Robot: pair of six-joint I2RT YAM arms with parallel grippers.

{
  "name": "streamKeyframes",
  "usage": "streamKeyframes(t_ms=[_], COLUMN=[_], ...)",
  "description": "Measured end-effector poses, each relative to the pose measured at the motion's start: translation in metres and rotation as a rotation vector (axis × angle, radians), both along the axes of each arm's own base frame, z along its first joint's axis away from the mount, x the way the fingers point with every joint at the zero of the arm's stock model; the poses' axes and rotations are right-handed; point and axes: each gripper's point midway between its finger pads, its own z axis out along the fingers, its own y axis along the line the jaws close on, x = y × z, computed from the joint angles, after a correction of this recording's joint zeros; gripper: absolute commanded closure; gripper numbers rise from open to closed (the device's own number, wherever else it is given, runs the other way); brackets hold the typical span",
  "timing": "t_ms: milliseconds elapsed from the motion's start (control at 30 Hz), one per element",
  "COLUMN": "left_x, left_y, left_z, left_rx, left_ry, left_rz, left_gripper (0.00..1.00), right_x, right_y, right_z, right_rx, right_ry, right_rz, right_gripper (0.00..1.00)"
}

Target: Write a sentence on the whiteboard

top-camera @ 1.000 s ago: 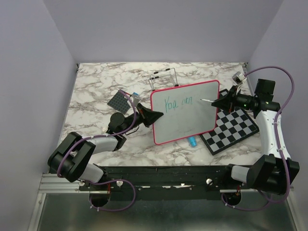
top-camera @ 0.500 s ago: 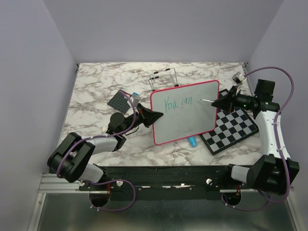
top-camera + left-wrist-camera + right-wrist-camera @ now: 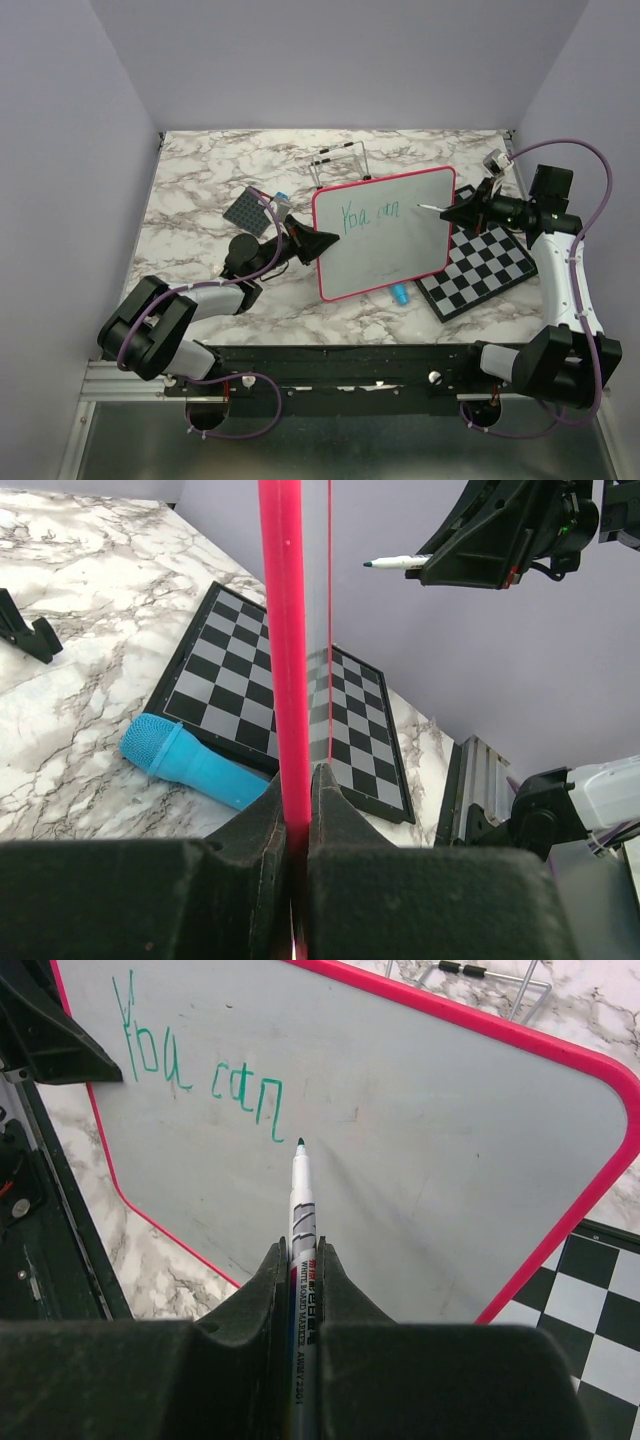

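The whiteboard (image 3: 385,235) with its pink-red frame (image 3: 283,630) is held up at a tilt over the table. My left gripper (image 3: 322,240) is shut on the frame at its left edge (image 3: 297,825). Green-teal words of the sentence (image 3: 368,214), "You can" (image 3: 200,1065), run along the board's upper left. My right gripper (image 3: 462,213) is shut on a white whiteboard marker (image 3: 302,1210). The marker's tip (image 3: 300,1142) hovers just right of the last letter, slightly off the surface (image 3: 420,208).
A black-and-white checkered board (image 3: 485,268) lies flat under the whiteboard's right side. A blue cylinder (image 3: 400,294) lies at the whiteboard's lower edge (image 3: 190,765). A wire stand (image 3: 340,160) sits behind it, a grey studded plate (image 3: 248,210) to the left.
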Motion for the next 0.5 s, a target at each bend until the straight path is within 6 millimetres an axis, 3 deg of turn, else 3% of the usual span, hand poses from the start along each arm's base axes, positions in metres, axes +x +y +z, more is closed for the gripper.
streamKeyframes(t_ms=[500], left_x=[-0.0016], left_y=[-0.0009], left_z=[-0.0004], left_rx=[0.003], left_ry=[0.004], left_rz=[-0.004], left_gripper=[1.0], right_x=[0.0044], right_y=[-0.0048], right_z=[-0.0042], right_rx=[-0.017], right_ry=[-0.008], right_rz=[-0.01], right_gripper=[0.99])
